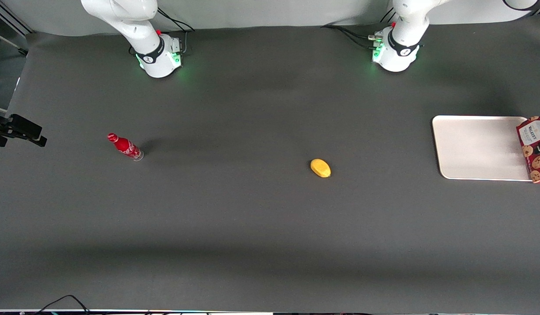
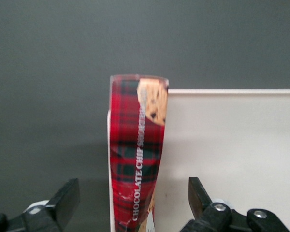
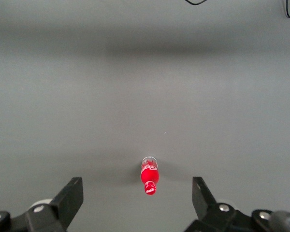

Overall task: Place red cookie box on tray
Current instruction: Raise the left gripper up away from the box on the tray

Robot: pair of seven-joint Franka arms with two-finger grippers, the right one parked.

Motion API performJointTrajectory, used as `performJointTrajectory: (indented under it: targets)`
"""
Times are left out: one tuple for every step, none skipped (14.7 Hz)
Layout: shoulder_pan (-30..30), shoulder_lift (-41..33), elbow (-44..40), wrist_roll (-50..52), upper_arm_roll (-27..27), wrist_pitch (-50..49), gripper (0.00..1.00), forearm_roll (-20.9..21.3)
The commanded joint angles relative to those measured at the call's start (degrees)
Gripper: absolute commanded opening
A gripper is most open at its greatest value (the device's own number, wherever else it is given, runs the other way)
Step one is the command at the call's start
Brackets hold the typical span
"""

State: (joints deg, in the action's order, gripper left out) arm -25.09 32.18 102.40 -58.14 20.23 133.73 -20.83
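Observation:
The red cookie box (image 1: 534, 148) lies along the edge of the cream-white tray (image 1: 475, 146) at the working arm's end of the table, its cookie-printed face turned sideways toward the tray. The front view's border cuts off part of it. In the left wrist view the box (image 2: 137, 145) shows its red plaid narrow side, with the tray (image 2: 232, 145) beside it. My left gripper (image 2: 134, 186) hangs over the box, open. One finger (image 2: 67, 195) is over the dark mat and the other over the tray. Neither touches the box.
A small red soda bottle (image 1: 124, 147) lies on the mat toward the parked arm's end. A yellow oval fruit (image 1: 320, 168) sits near the table's middle. Dark grey mat (image 1: 252, 227) covers the table.

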Motion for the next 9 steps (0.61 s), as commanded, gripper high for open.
performJointTrajectory:
  targets:
    - [1.4,-4.8,-1.1,3.1,0.1,-3.0,1.00,-0.4]
    - [1.7,-5.7,-2.6,5.6,0.1,-6.3,1.00,-0.3]
    - [2.7,-6.8,-4.3,9.0,0.1,-9.8,1.00,0.3]
    - [3.7,-8.6,-5.3,11.9,0.1,-12.5,1.00,0.9]
    - [5.1,-10.7,-5.3,14.7,0.1,-14.1,1.00,1.8]
    - [6.3,-13.0,-5.2,16.8,0.0,-15.0,1.00,3.4]
    - [7.3,-15.0,-5.3,17.4,-0.9,-15.7,1.00,5.3]
    - [7.8,-17.0,-5.3,18.1,-2.6,-16.7,1.00,6.9]
    - [7.9,-18.8,-5.4,20.9,-4.3,-18.7,1.00,8.2]
